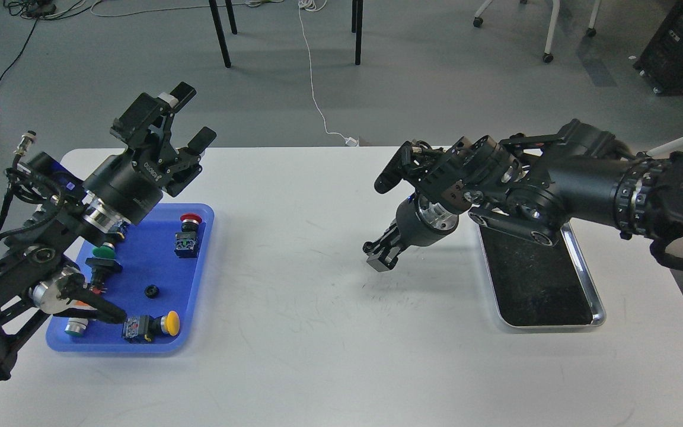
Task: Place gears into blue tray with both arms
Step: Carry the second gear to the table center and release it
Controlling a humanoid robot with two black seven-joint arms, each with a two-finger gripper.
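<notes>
I see the blue tray (pixel 202 261) lying on the white surface (pixel 318 356), and I use it as my landmark. One small black gear (pixel 151 291) lies flat inside the blue tray, near its middle. Around the gear in the blue tray there are four push switches. The red switch (pixel 189 235) stands near the tray's far right corner. The green switch (pixel 103 261) is to the left of the gear. The yellow switch (pixel 150 325) lies on its side at the tray's near edge. A silver one (pixel 75 325) sits in the near left corner, partly hidden by my arm.

My left gripper (pixel 190 114) is lifted above the far edge of the blue tray and points up and away. Its jaws are spread wide apart with nothing between them.

My right gripper (pixel 379 256) hangs above the bare surface, well to the right of the blue tray. It points down and to the left. Its jaws look pulled close together, but they are dark and small, so I cannot tell if they pinch a gear.

The silver tray (pixel 596 302) with a black liner lies far to the right of the blue tray, partly under my right arm.
</notes>
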